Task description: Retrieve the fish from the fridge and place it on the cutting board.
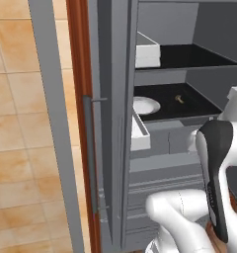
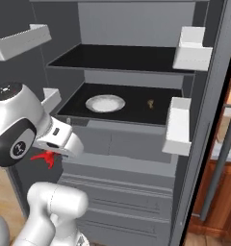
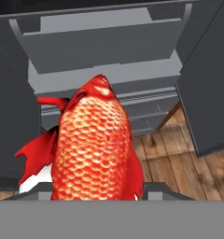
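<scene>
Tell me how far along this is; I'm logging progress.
Done: the fridge stands open and the fish is off its shelf. In hand: the pincer grips the fish in front of the fridge. Left: carrying it to the cutting board and setting it down.

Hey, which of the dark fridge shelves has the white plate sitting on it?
The lower dark shelf holds the white plate, with a small brownish item to its right. The upper dark shelf carries no plate.
</scene>
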You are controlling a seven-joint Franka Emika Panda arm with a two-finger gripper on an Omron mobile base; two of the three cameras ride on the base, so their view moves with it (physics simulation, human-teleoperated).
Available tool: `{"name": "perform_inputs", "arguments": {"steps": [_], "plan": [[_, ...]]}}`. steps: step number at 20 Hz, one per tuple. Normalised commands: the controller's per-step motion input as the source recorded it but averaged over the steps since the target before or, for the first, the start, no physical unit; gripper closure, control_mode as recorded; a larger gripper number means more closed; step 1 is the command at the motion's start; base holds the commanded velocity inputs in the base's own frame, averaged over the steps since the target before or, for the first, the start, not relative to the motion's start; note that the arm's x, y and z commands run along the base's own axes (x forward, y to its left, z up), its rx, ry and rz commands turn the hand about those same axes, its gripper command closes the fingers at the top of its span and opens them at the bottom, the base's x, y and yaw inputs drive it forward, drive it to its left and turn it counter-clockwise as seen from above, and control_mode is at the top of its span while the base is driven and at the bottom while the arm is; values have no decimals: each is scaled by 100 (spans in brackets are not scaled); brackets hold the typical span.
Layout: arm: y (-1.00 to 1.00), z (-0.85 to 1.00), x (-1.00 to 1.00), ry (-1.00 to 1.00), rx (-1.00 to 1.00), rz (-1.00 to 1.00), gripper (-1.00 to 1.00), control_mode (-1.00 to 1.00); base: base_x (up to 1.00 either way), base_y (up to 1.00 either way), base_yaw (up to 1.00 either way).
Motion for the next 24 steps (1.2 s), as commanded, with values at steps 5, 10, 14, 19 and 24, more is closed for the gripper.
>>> {"name": "perform_inputs", "arguments": {"steps": [5, 10, 14, 19, 24], "plan": [[0, 0, 0, 0, 0, 0, 100, 100, -66, 10, 0], [0, 0, 0, 0, 0, 0, 100, 100, -65, 12, 0], [0, 0, 0, 0, 0, 0, 100, 100, -78, 2, 0], [0, 0, 0, 0, 0, 0, 100, 100, -64, -16, 0], [0, 0, 0, 0, 0, 0, 100, 100, -13, -63, 0]]}}
